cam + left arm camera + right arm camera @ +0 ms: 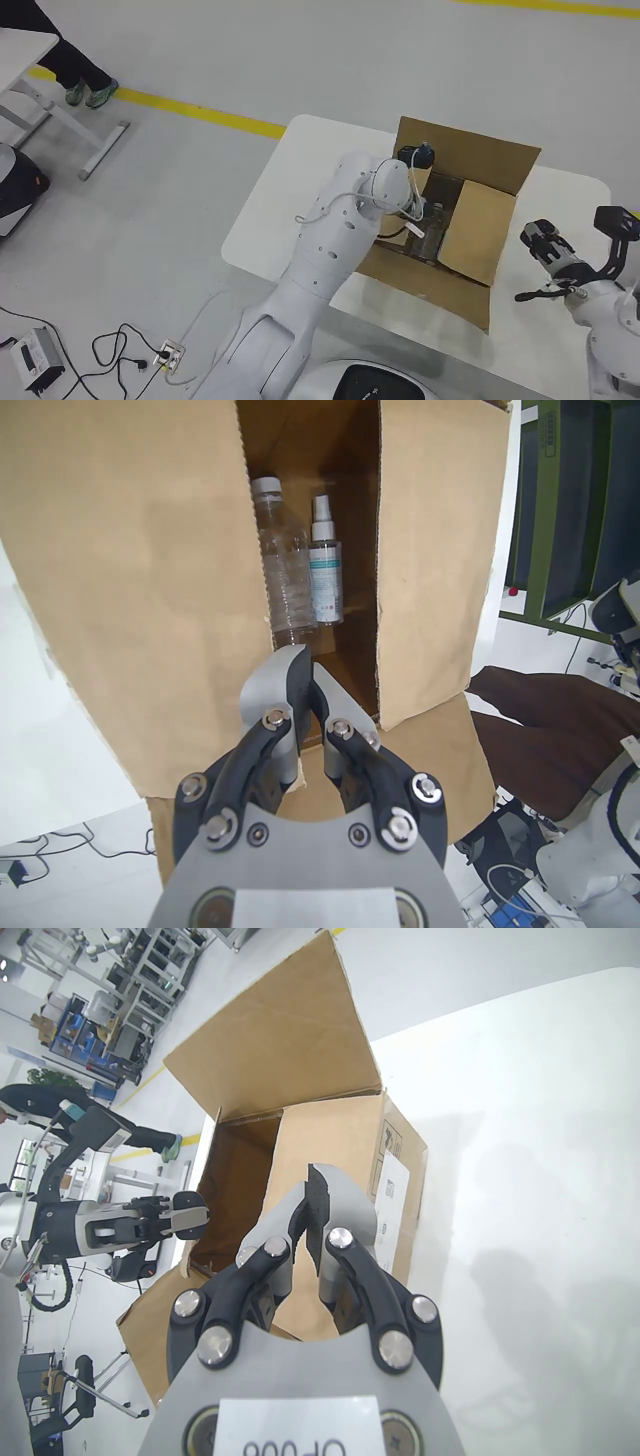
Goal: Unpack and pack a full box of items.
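Mid-table, toward the far edge: the box (478, 232) is open on top, with two flaps leaning in so only a narrow slot is left. Down in the slot a clear bottle (282, 565) and a spray bottle (325, 567) sit side by side, touching, caps the same way. They lie flat on the box floor.

- The left gripper (306, 657) hangs over the slot, just short of the clear bottle's base. Jaws are nearly together with nothing between them.
- The right gripper (315, 1193) is over the right side of the table (270, 220), apart from the box. Its jaws are also narrow and it's empty.

The step looks like the first pick of the unpack, with the clear bottle as the likely target. How I'd run it:

- Open the left jaws before descending, since there's little room to spread them once they're between the flaps.
- Line the jaw opening across the bottle body and go straight down the slot, clear of the flap edges.
- Grip mid-body with light force. It's thin plastic, probably empty, so it will dent or squirt out if squeezed hard.
- Lift along the slot so the cap doesn't snag cardboard or drag the spray bottle.
- If clearance is tight, use the right gripper to push its nearer flap back first.
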You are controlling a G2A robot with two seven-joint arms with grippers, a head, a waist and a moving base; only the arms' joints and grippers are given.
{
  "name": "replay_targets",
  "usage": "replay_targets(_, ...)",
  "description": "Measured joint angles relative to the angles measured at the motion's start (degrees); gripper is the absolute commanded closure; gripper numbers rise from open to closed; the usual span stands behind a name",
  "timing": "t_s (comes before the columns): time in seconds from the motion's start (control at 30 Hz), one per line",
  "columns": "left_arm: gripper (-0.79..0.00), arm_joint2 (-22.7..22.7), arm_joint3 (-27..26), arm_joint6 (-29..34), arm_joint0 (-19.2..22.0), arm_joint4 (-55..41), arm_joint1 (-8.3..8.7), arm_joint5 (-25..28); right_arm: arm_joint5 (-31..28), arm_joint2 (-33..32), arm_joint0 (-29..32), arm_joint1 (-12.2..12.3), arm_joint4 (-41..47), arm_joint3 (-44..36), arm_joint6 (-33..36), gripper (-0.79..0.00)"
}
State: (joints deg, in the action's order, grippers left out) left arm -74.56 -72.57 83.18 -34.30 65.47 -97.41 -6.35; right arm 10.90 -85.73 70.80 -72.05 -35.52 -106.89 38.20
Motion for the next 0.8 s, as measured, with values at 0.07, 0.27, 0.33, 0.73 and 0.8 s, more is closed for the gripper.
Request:
replay_targets(0.07, 0.000, -0.5, -2.3, 0.4, -0.3, 0.0, 0.31, 0.4, -0.1, 0.5, -0.1, 0.0, 0.2, 0.3, -0.1, 0.000)
replay_targets(0.27, 0.000, -5.3, -10.9, 2.6, -1.9, -0.8, 1.63, -0.4, -0.1, 1.4, -0.9, 0.1, 0.4, 1.1, -0.1, 0.000)
replay_targets(0.33, 0.000, -7.3, -13.2, 3.3, -2.2, -2.0, 2.00, -1.7, -0.2, 1.8, -1.1, 0.1, 0.7, 1.7, 0.1, 0.000)
replay_targets(0.73, 0.000, -5.8, -3.8, -0.4, -2.6, 0.1, 3.05, -0.9, 0.1, 3.5, -2.2, 0.1, 2.1, 4.3, -0.4, 0.000)
replay_targets(0.8, 0.000, -5.0, -3.1, -0.7, -2.7, 0.0, 3.08, -0.8, 0.1, 3.6, -2.0, 0.1, 2.4, 4.4, -0.6, 0.000)
